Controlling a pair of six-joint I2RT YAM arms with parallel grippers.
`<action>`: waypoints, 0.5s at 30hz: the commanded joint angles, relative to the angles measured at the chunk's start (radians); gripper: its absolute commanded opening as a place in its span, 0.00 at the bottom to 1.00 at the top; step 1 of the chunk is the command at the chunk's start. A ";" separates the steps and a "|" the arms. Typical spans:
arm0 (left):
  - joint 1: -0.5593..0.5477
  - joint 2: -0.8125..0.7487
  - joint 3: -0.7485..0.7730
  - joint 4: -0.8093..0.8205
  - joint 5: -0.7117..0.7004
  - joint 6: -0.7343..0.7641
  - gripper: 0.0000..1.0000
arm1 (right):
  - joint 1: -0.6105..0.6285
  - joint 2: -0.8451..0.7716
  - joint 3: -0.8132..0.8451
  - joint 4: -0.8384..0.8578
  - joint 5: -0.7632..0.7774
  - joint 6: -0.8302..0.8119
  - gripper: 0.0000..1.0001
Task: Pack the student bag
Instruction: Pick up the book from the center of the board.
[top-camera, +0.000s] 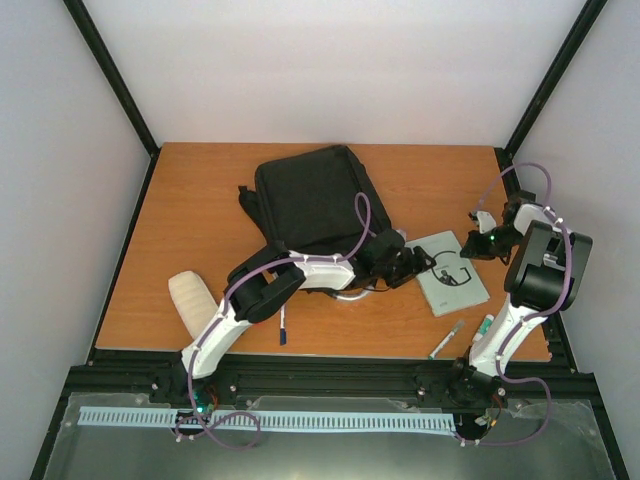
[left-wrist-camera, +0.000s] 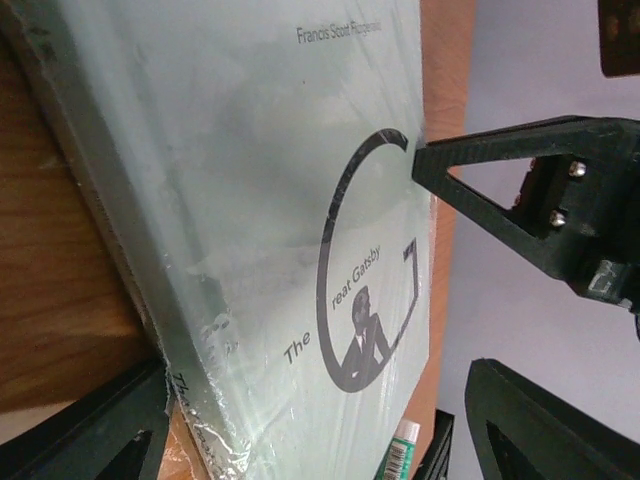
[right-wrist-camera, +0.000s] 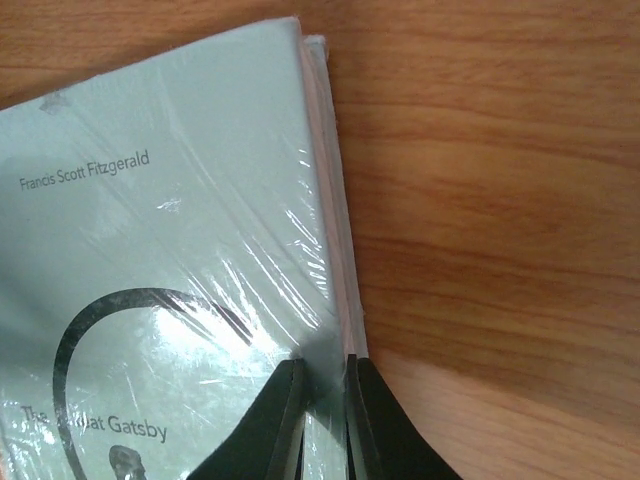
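The student bag (top-camera: 310, 200), a big black backpack, lies flat at the back middle of the table. A pale green shrink-wrapped book, "The Great Gatsby" (top-camera: 450, 272), lies to its right. My left gripper (top-camera: 418, 262) reaches across to the book's left side and stands open, its fingers (left-wrist-camera: 85, 430) spread either side of the left edge of the book (left-wrist-camera: 250, 200). My right gripper (right-wrist-camera: 327, 365) is shut, its tips at the right edge of the book (right-wrist-camera: 170, 260). One black finger of that right gripper (left-wrist-camera: 520, 185) shows touching the book's far edge.
A whitish ribbed pouch (top-camera: 190, 300) lies at the front left, with a blue pen (top-camera: 283, 328) beside it. A grey marker (top-camera: 446, 340) and a green glue stick (top-camera: 485, 325) lie near the front right edge. The glue stick (left-wrist-camera: 402, 448) sits just past the book's corner.
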 joint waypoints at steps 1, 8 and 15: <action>-0.020 0.075 0.038 0.290 0.081 0.010 0.83 | 0.023 0.134 -0.098 0.002 0.265 -0.010 0.03; -0.020 0.000 0.016 0.474 0.039 0.051 0.85 | 0.022 0.135 -0.096 0.000 0.260 -0.018 0.03; -0.020 -0.005 0.059 0.462 0.056 0.050 0.85 | 0.033 0.107 -0.084 -0.110 0.067 -0.067 0.03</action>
